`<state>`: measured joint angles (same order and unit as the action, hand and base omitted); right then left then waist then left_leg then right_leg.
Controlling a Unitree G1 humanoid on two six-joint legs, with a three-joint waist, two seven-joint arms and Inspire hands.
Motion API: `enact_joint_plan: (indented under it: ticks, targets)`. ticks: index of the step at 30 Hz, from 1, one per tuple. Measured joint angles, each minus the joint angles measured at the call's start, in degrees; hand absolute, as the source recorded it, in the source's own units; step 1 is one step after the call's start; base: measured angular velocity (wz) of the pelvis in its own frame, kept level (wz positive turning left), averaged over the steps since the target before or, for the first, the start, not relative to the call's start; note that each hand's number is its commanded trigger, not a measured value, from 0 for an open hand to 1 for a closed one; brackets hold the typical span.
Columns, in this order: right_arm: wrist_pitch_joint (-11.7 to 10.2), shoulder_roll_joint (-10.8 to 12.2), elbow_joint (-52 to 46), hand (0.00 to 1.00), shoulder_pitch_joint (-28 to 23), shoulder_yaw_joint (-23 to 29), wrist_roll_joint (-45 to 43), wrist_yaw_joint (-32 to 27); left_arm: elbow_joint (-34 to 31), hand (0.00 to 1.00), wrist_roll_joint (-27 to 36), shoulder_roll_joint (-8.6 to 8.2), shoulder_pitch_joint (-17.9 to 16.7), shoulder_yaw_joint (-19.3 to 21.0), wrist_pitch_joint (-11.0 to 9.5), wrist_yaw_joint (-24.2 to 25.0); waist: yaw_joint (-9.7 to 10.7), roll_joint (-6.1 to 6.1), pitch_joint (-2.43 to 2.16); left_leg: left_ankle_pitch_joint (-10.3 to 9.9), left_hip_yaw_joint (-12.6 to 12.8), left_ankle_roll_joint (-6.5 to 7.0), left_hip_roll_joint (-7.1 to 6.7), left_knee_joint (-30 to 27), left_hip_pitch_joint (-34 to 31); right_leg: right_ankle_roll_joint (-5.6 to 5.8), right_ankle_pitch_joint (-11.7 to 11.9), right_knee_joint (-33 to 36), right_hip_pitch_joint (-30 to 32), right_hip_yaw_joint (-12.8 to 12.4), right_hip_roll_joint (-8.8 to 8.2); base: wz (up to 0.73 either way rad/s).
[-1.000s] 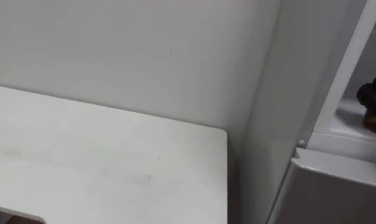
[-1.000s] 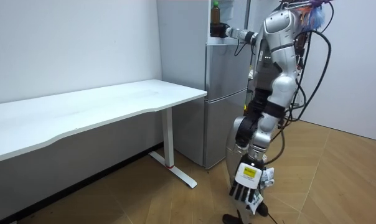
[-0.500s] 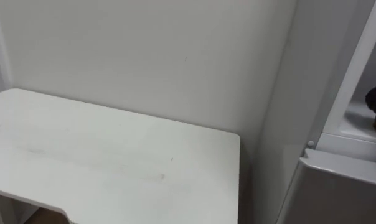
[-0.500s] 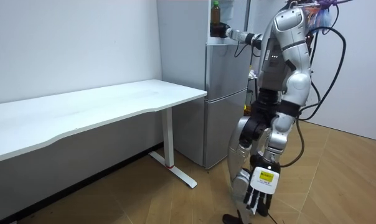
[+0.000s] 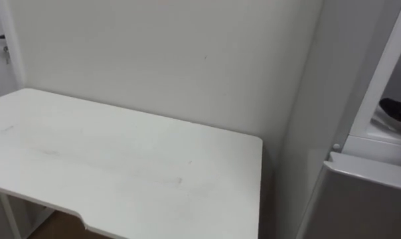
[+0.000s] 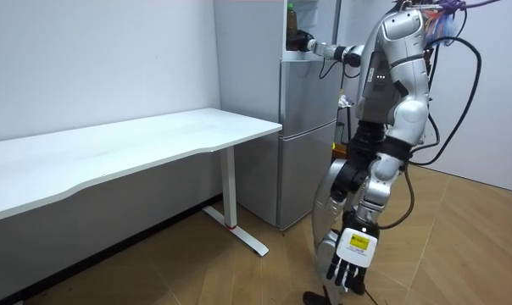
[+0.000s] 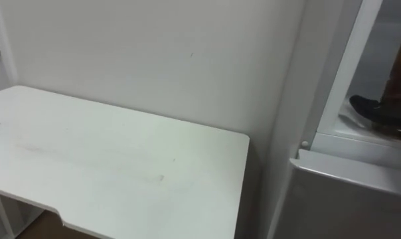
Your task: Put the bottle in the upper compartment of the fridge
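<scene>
1. At the far right, in the fridge's [image 6: 307, 127] open upper compartment, the bottle [image 6: 292, 17] stands upright; the eye views cut it off at their edge.
2. The right robot hand [image 7: 373, 108] is at its base, and I cannot tell its grip. The left robot hand [image 6: 347, 269] hangs low, fingers straight, holding nothing.
3. The table's [image 5: 121, 166] right edge ends just beside the fridge.

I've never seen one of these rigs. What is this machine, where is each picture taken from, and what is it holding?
This is a humanoid robot on two legs, with a hand on each arm. The two eye views come from a camera on its head; the room view comes from a camera standing some way off. The robot stands at a grey fridge beside a white table, on which nothing shows. Its right hand reaches to a bottle in the open upper compartment; whether it grips the bottle I cannot tell. Its left hand hangs open beside its leg.
</scene>
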<state>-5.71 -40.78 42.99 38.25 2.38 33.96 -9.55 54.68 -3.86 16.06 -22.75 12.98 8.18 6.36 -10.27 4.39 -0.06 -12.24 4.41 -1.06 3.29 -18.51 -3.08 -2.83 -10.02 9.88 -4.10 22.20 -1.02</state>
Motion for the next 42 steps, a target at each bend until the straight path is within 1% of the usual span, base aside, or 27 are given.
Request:
enact_joint_plan:
  ticks: [4, 8, 12, 18, 24, 29, 34, 38, 42]
  targets:
    - [-0.5, -0.1, 0.6, 0.0, 0.0, 0.0, -0.8, 1.0, 0.0, 0.0, 0.0, 0.06, 1.2, -0.3, 0.0, 0.0, 0.0, 0.16, 0.06, 0.2, 0.0, -0.1, 0.1, -0.1, -0.3, -0.18, 0.1, 0.0, 0.2, 0.1, 0.08, 0.0]
    - [-0.6, -0.2, 1.4, 0.0, 0.0, 0.1, -0.9, 2.2, 0.0, 0.0, -0.1, 0.31, 2.0, -0.9, -0.1, 0.1, 0.0, 0.82, 0.23, 0.2, 0.1, -0.11, 0.17, 0.0, -0.3, -0.22, 0.1, 0.0, 0.4, -0.1, 0.1, 0.0]
    - [-0.6, -0.1, 1.8, 0.0, -0.2, 0.0, -1.1, 2.4, 0.0, 0.0, -0.1, 0.39, 1.9, -1.0, -0.2, 0.1, 0.2, 1.48, 0.17, 0.1, 0.2, -0.1, 0.14, 0.0, -0.3, -0.21, 0.2, -0.1, 0.3, -0.1, 0.11, 0.0]
    - [-0.6, -0.1, 1.8, 0.0, -0.2, 0.2, -1.1, 3.6, 0.0, 0.0, -0.2, 0.39, 1.9, -0.9, -1.1, 0.1, 0.3, 1.5, 0.14, 0.1, 0.1, -0.11, 0.18, 0.0, -0.2, -0.22, 0.3, 0.0, 0.1, -0.2, 0.16, 0.0]
    - [-0.6, -0.1, 1.8, 0.0, -0.3, 0.2, -2.8, 4.0, 0.0, 0.0, -0.2, 0.39, 1.8, -0.9, -1.2, 0.3, 0.4, 1.47, 0.14, 0.1, 0.2, -0.11, 0.17, 0.0, -0.2, -0.22, 0.3, 0.0, -0.1, -0.2, 0.17, 0.0]
    - [-0.7, -0.1, 1.7, 0.0, -0.5, 0.2, -2.6, 4.6, -0.8, 0.0, -0.1, 0.4, 1.5, -0.9, -1.2, 0.1, 0.5, 1.45, 0.13, 0.1, 0.2, -0.12, 0.17, 0.1, 0.1, -0.21, 0.2, -0.1, -0.4, -0.2, 0.18, 0.0]
    - [-0.7, -0.1, 0.6, 0.0, -1.4, 0.3, -2.4, 5.7, -0.9, 0.0, -0.1, 0.6, 1.2, -0.9, -1.2, 0.1, 0.5, 1.45, 0.11, 0.2, 0.6, -0.16, 0.06, 1.3, 1.8, -0.04, -0.1, -0.3, -1.0, -0.8, 0.12, -0.04]
    - [-0.6, -0.1, -2.8, 0.0, -3.9, 1.4, -0.7, 6.3, -0.9, 0.0, -0.1, 0.59, 0.3, -0.8, -1.1, 0.1, 0.7, 1.59, 0.03, 0.2, 1.0, -0.21, -0.01, 2.0, 2.6, -0.03, -0.1, -0.3, -1.5, -0.9, 0.07, -0.04]
    - [-0.4, -0.1, -4.2, 0.0, -5.7, 3.6, 1.6, 7.3, -0.9, 0.0, -0.1, 0.58, -0.1, -0.9, -1.0, 0.1, 0.8, 1.66, -0.03, 0.1, 1.1, -0.21, -0.05, 2.1, 3.2, 0.11, -0.1, -0.5, -2.1, -0.9, 0.04, 0.0]
